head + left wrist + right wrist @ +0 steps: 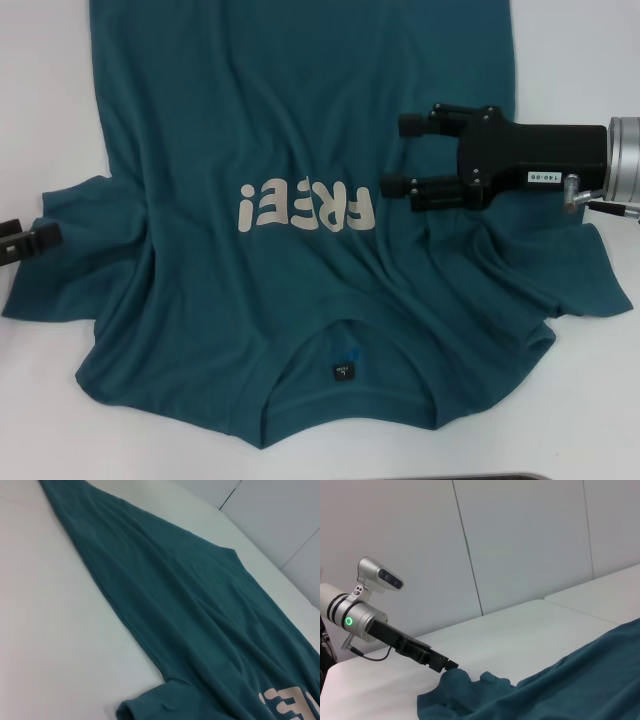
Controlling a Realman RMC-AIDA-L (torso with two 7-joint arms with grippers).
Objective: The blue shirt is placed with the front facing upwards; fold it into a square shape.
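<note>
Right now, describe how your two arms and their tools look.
Right tool: matte black block body with two black fingers, a small white label, a silver wrist ring. Left tool: also black, on a silver cylindrical wrist with a green ring light, grey camera module and thin cable.

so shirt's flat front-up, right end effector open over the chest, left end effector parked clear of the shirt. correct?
One error: the left end effector is not clear of the blue shirt; it sits at the sleeve edge, per the right wrist view. The right end effector is open over the chest.
</note>
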